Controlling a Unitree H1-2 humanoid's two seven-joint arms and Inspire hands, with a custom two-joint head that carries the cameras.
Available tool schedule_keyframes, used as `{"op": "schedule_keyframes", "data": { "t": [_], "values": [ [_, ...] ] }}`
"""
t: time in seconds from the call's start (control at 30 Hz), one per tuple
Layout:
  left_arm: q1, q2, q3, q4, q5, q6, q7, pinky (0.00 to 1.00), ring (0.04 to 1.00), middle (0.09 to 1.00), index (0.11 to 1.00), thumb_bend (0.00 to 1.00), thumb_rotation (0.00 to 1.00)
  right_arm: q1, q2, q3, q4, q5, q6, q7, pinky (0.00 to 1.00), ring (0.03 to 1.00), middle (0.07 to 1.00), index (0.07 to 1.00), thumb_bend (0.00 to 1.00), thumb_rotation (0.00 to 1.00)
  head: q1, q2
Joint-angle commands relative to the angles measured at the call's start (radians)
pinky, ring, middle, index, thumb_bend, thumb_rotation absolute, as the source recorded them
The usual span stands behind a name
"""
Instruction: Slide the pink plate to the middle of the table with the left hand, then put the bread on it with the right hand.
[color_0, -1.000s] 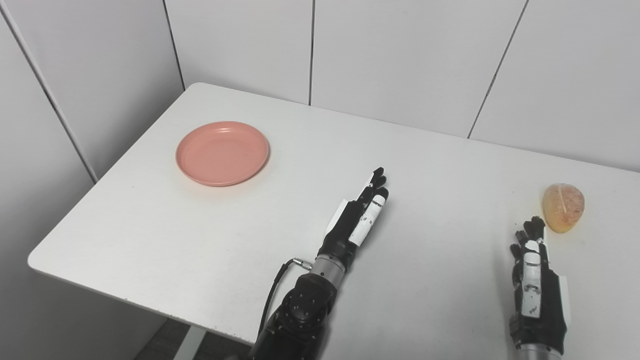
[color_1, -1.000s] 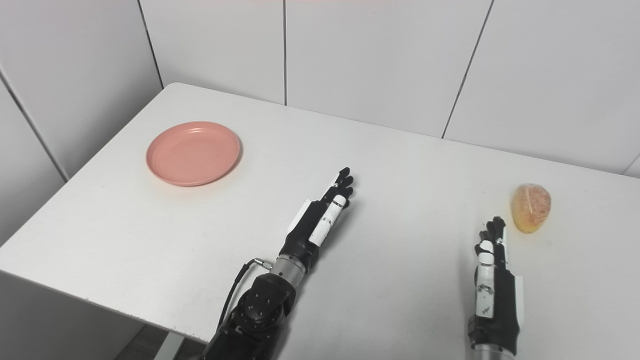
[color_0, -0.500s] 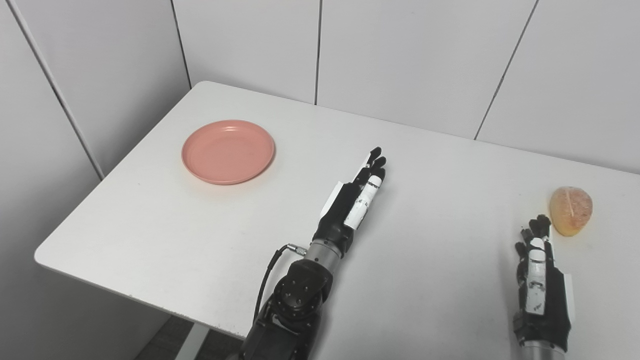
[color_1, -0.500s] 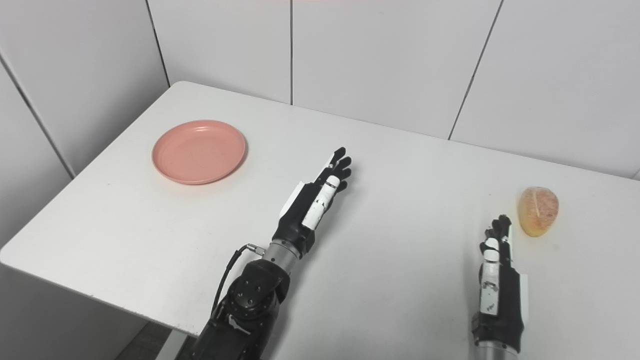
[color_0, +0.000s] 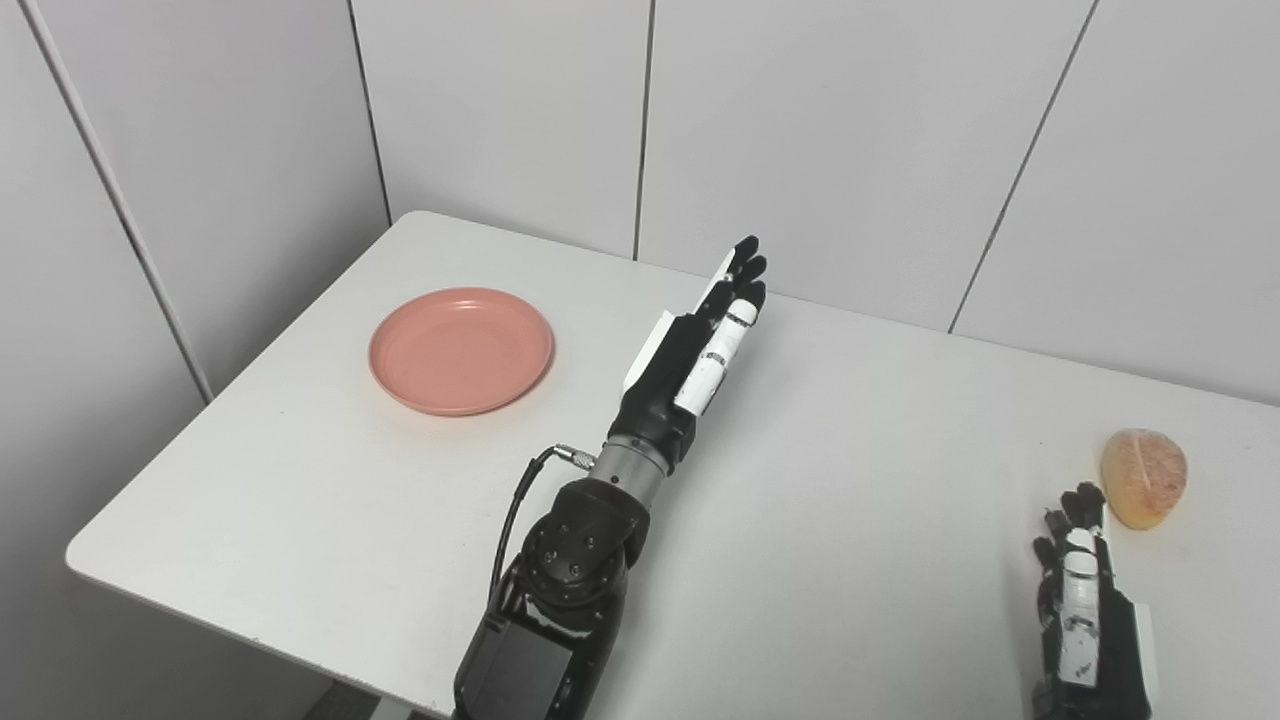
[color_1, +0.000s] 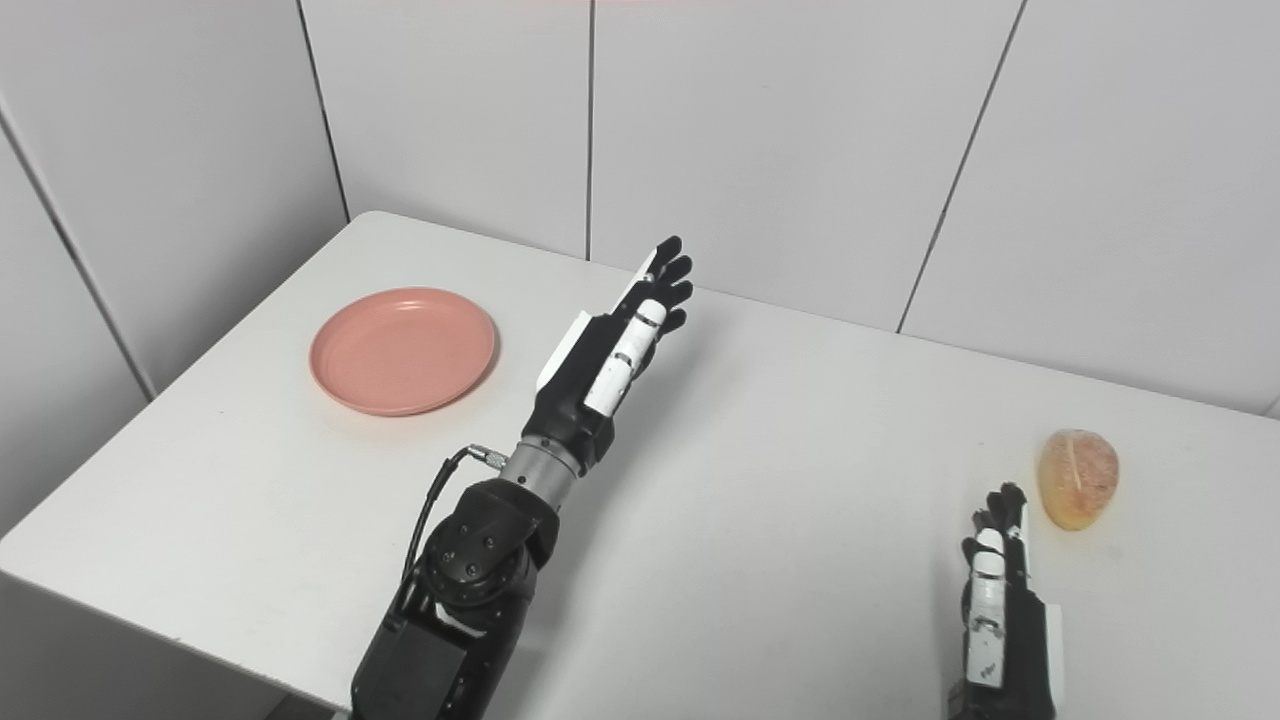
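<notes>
White panel walls (color_0: 850, 120) behind a white surface (color_0: 850, 480). Left robot hand (color_0: 700, 340) raised above the surface's middle, near the far edge, fingers straight and apart, holding nothing. Pink plate (color_0: 461, 350) flat near the far left corner, well apart from that hand, untouched. Right robot hand (color_0: 1085, 590) at the near right edge, fingers extended, empty. Bread (color_0: 1143, 477) near the right edge, just beyond its fingertips, not touching.
</notes>
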Motion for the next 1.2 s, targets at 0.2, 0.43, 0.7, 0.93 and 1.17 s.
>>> {"op": "schedule_keyframes", "data": {
  "t": [0.2, 0.43, 0.7, 0.93, 1.17],
  "values": [
    [-0.157, 0.118, 0.118, 0.023, -0.082, 0.018, -0.017, 0.95, 0.962, 0.969, 0.960, 0.41, 1.00, 0.022, 0.004, 0.000, 0.006, -0.025, -0.001, -0.005, 1.00, 1.000, 1.000, 1.000, 0.12, 1.00, 0.011, 0.000],
    [-0.225, 0.199, 0.205, 0.070, -0.116, 0.043, -0.002, 0.97, 0.961, 0.968, 0.959, 0.43, 1.00, 0.020, 0.003, -0.002, 0.013, -0.016, -0.015, -0.001, 1.00, 1.000, 1.000, 1.000, 0.11, 1.00, 0.016, 0.002],
    [-0.260, 0.266, 0.267, 0.108, -0.133, 0.039, 0.025, 0.97, 0.972, 0.977, 0.970, 0.41, 1.00, 0.017, 0.006, -0.006, 0.019, -0.005, -0.016, 0.002, 1.00, 1.000, 1.000, 1.000, 0.12, 1.00, 0.017, 0.002],
    [-0.272, 0.306, 0.312, 0.117, -0.145, 0.050, 0.040, 0.95, 0.949, 0.956, 0.939, 0.41, 1.00, 0.017, 0.006, -0.006, 0.019, -0.004, -0.023, 0.002, 1.00, 1.000, 1.000, 1.000, 0.12, 1.00, 0.029, 0.001],
    [-0.279, 0.331, 0.365, 0.131, -0.176, 0.054, 0.065, 0.92, 0.932, 0.939, 0.925, 0.38, 1.00, 0.019, 0.000, -0.007, 0.026, -0.004, -0.032, 0.009, 1.00, 1.000, 1.000, 0.999, 0.13, 1.00, 0.037, 0.002]
  ]
}}
